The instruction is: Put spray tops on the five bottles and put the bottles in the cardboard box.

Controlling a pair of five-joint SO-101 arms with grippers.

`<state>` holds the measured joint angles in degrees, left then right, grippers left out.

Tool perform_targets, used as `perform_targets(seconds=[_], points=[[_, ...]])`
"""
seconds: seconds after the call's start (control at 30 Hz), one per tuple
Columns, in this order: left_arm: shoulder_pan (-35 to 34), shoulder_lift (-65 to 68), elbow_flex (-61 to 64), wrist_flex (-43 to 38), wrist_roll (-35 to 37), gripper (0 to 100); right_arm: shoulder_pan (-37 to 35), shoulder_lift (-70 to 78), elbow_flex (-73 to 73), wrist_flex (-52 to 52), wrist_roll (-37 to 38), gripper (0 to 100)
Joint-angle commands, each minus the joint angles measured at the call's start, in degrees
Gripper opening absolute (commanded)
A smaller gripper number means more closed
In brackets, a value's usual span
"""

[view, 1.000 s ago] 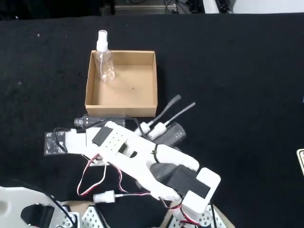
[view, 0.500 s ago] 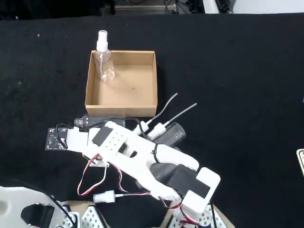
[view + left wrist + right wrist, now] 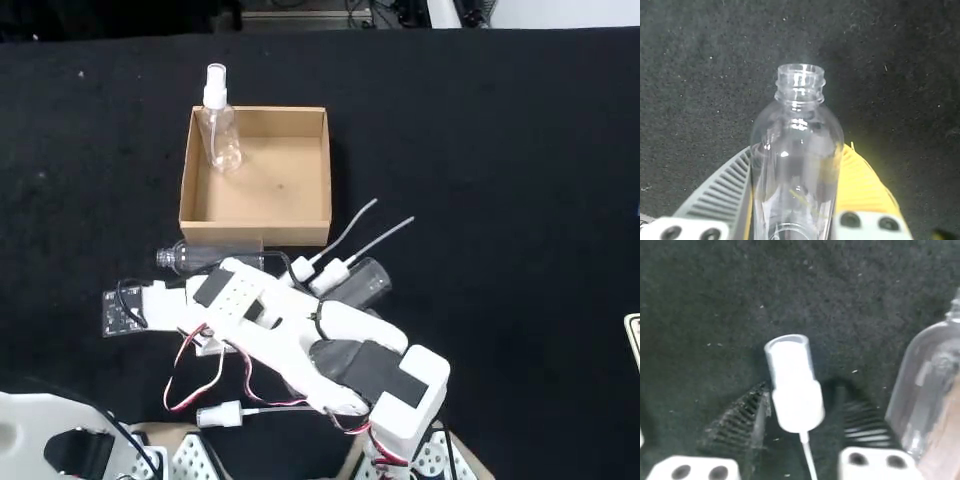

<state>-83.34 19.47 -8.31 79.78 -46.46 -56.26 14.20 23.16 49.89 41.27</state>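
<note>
A clear bottle (image 3: pixel 792 165) without a top sits between the grey and yellow fingers of my left gripper (image 3: pixel 795 155), which is shut on it, open neck pointing away. My right gripper (image 3: pixel 800 390) has its black fingers closing around a white spray top (image 3: pixel 792 385), tube trailing toward the camera; another clear bottle (image 3: pixel 925 390) is beside it. In the high view a white arm (image 3: pixel 290 340) lies over the table. Past it lie a topless bottle (image 3: pixel 205 255) and two spray tops (image 3: pixel 325 272). One capped bottle (image 3: pixel 218 125) stands in the cardboard box (image 3: pixel 300 225).
A loose spray top (image 3: pixel 220 413) with its tube lies near the front edge by the arm bases. Another clear bottle (image 3: pixel 362 282) lies right of the two spray tops. Black cloth covers the table, with open room to the right of the box.
The white arm in the high view has shifted slightly, its far end dropping a little toward the front. The box, bottles and loose spray tops have stayed put.
</note>
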Motion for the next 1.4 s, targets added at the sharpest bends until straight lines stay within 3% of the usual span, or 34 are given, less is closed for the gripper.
perform_targets(seconds=[0.0,0.17,0.33,0.5,0.67,0.83,1.0,1.2,1.37], points=[[-0.22,-0.88,-3.56,0.62,0.09,3,1.67,-2.15,-1.27,-2.02,-4.48,2.7],[1.19,-1.85,-4.26,0.79,0.44,3,3.08,-10.95,-2.59,-2.02,-7.65,0.9],[4.53,-8.26,-4.44,4.48,4.22,3,5.54,-23.6,-6.73,-0.53,-17.85,0.9],[11.82,-20.48,-0.31,6.77,10.02,3,7.3,-35.91,-13.85,8.09,-25.14,0.9],[21.93,-37.36,12.35,6.15,16.09,3,13.1,-45.14,-21.05,15.47,-27.78,0.9],[34.07,-56.09,28.26,-0.62,24.44,3,22.24,-52.62,-24.48,17.76,-33.93,0.9],[51.21,-72.26,40.31,-7.65,33.58,3,29.45,-57.19,-24.31,15.38,-41.05,0.9],[67.38,-85.89,55.34,-23.3,39.21,3,30.77,-59.91,-24.31,9.23,-48.09,0.9],[76.44,-93.89,64.04,-32.62,40.79,3,30.42,-59.65,-22.9,1.93,-52.13,0.9]])
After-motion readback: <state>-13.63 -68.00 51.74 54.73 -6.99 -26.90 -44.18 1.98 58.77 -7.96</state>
